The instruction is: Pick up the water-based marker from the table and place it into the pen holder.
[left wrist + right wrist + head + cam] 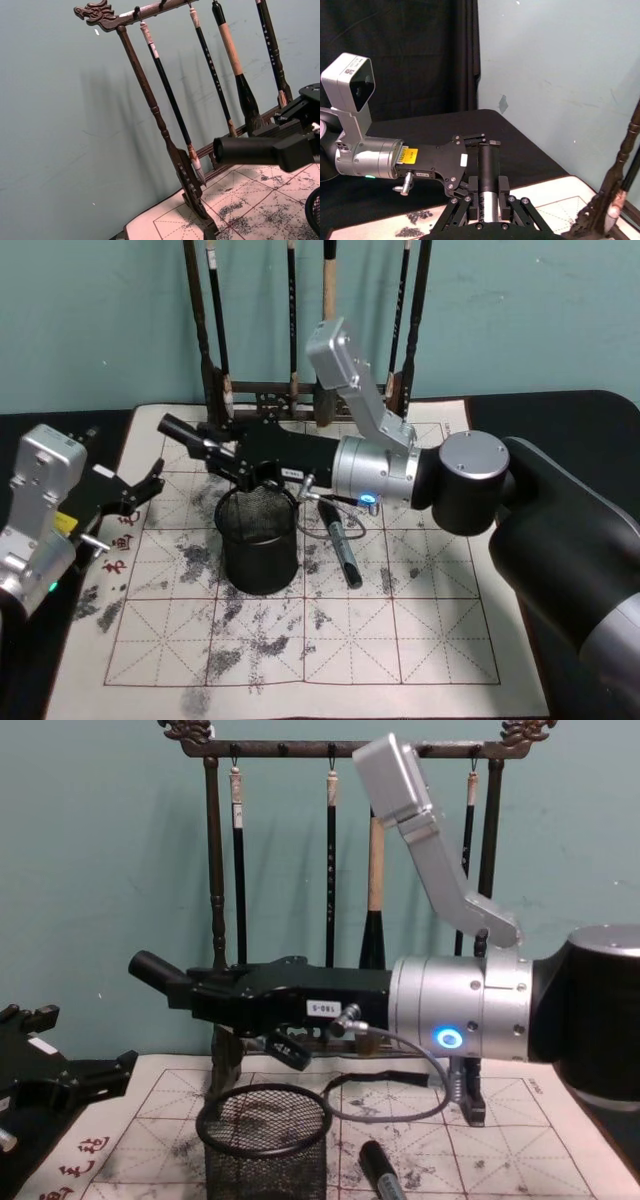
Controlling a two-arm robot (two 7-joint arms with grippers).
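Observation:
My right gripper is shut on a black water-based marker, held at a slant with its free end pointing up and to my left. The marker hangs above and to the left of the rim of the pen holder, a short black mesh cup standing on the mat. The right wrist view has the marker clamped between the fingers. A second black marker lies on the mat just right of the cup. Left of the cup, my left gripper stands open and idle.
A tall dark wooden brush rack with several hanging brushes stands right behind the cup, close to the held marker. An ink-stained grid mat covers the black table. A cable loops from my right wrist down beside the cup.

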